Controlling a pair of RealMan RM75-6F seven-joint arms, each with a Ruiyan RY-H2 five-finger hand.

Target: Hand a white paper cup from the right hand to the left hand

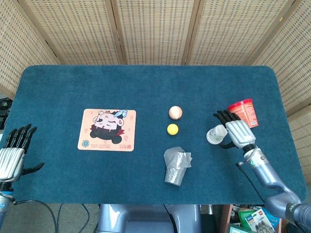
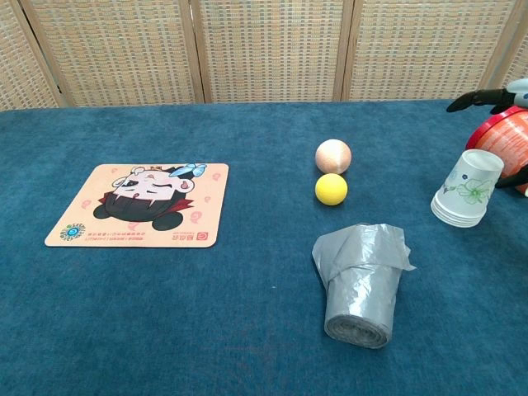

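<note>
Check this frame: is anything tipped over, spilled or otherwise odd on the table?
Yes. The white paper cup stands upside down, beside the red tub, which is tipped over. The grey roll of plastic bags lies partly unrolled. Nothing looks spilled.

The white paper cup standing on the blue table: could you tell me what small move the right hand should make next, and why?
Probably close the right hand around the white paper cup and grip it. The cup stands upside down on the blue table beside the red tub; the hand's open fingers sit right beside the cup, holding nothing. The left hand waits open at the left edge.
</note>
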